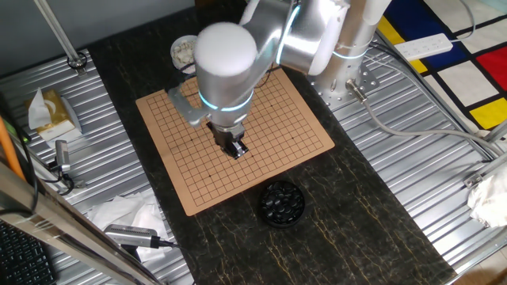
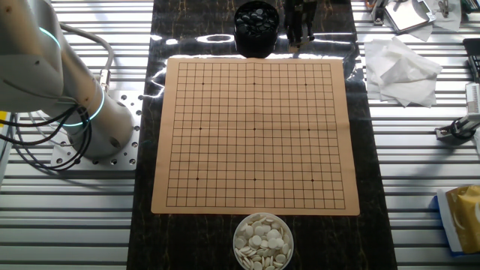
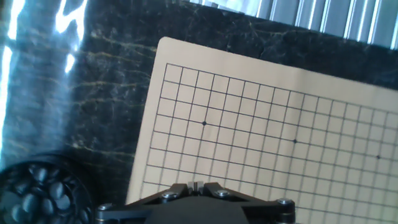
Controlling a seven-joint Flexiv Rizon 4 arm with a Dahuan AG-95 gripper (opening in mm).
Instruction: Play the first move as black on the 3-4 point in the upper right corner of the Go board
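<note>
Two bowls flank one board point(image 2: 254, 150): one black bowl point(image 2: 256, 46) heaped with black stones point(image 2: 256, 16), one pale bowl point(image 2: 262, 216) of white stones point(image 2: 262, 240). I count nine star dots on the grid. My one gripper point(image 2: 298, 34) hangs near the board's edge, just beside the black bowl. From the hand view its fingertips look drawn together, but I cannot tell whether they are fully closed or pinching a stone.
</note>
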